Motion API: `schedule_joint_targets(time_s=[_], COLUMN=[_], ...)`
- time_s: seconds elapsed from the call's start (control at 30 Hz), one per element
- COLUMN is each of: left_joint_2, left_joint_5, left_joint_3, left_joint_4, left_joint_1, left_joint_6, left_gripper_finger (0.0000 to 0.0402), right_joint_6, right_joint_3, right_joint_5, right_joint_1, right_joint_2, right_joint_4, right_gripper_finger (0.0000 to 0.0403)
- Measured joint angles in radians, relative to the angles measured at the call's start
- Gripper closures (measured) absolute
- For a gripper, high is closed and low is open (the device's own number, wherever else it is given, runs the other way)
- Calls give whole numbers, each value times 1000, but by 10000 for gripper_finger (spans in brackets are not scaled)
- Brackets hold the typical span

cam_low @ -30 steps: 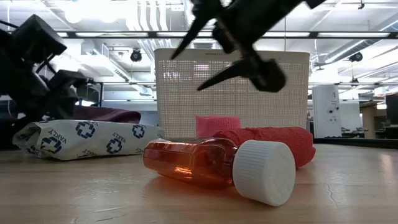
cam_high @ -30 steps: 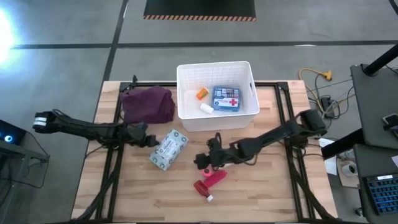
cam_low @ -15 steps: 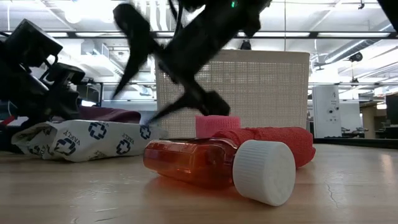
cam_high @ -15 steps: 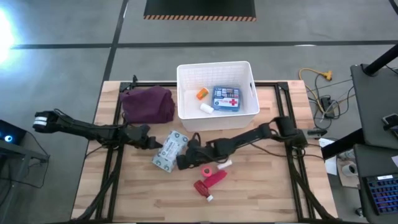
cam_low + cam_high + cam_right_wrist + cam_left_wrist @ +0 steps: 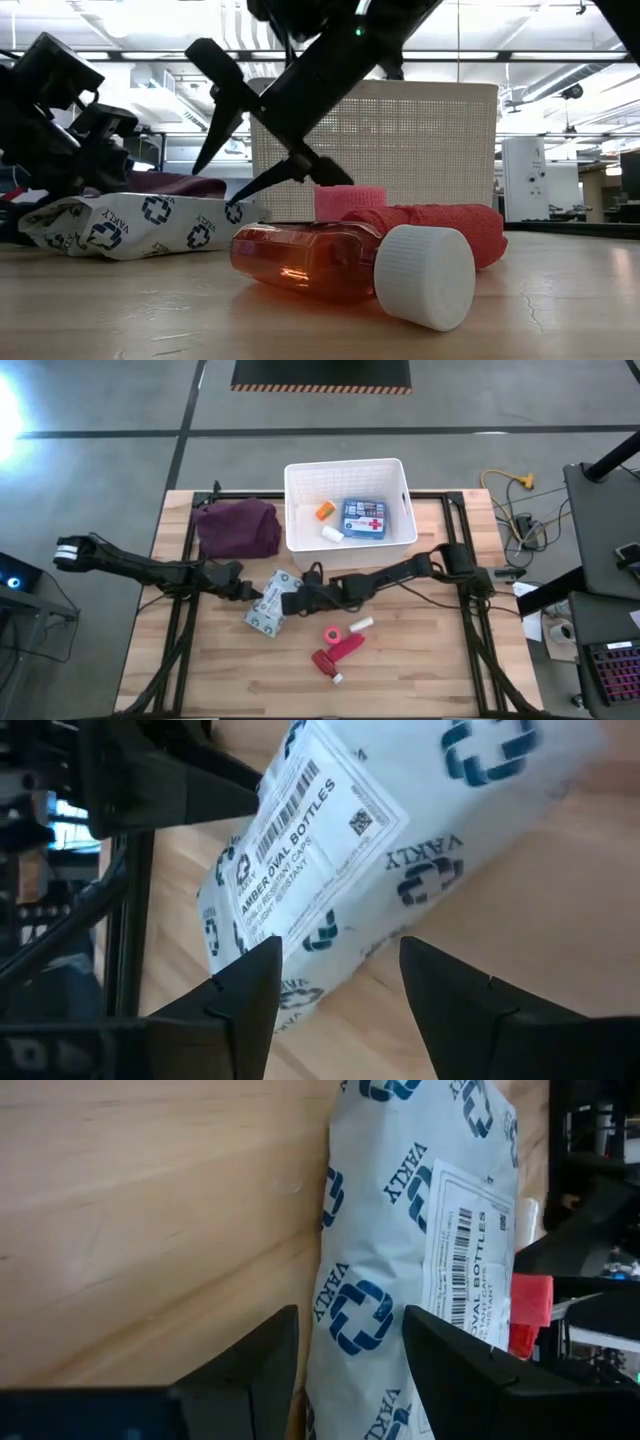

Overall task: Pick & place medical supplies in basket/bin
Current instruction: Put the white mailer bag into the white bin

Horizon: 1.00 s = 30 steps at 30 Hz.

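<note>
The wooden table (image 5: 420, 680) carries everything. At its far edge sits the large white ribbed plastic tub (image 5: 350, 555), and inside it lie a blue box with a red-white label (image 5: 363, 519), a small orange bottle (image 5: 324, 511) and a white bottle (image 5: 332, 534). Just left of the tub, a maroon-purple cloth (image 5: 238, 528) is heaped.

In front of the tub, the grey-white patterned flat packet (image 5: 268, 610) lies flat on the wood, and both arms meet there. The left gripper (image 5: 250, 591) is at the packet's left end, fingers (image 5: 250, 1360) part open, the packet between them but not pinched. The right gripper (image 5: 292, 600) comes in low from the other side, fingers (image 5: 250, 990) also part open over the packet's label, holding nothing.

Nearer the front: the red tube (image 5: 338, 651), a pink tape roll (image 5: 330, 633) just beside it, and a tiny white bottle (image 5: 360, 624) a little to the right. Up close in the low view, an amber bottle with a white cap (image 5: 350, 265) lies on its side.
</note>
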Motion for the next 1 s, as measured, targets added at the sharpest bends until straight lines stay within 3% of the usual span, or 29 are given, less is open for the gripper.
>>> schedule_joint_targets(time_s=[0.23, 0.57, 0.7, 1.0], left_joint_2=[25, 61, 73, 84], left_joint_5=[0, -5, -2, 165], left_joint_3=[-1, -1, 4, 121], left_joint_4=[76, 277, 362, 380], left_joint_1=[0, 2, 1, 0], left_joint_6=[-5, -30, -80, -85], left_gripper_finger=[236, 236, 236, 237], right_joint_6=[-44, 0, -14, -131], right_joint_3=[4, 0, 0, 1], right_joint_5=[21, -109, -115, -106], right_joint_1=[-23, -29, -26, -27], right_joint_2=[-1, 76, 78, 82], right_joint_4=[9, 17, -1, -97], right_gripper_finger=[211, 211, 211, 212])
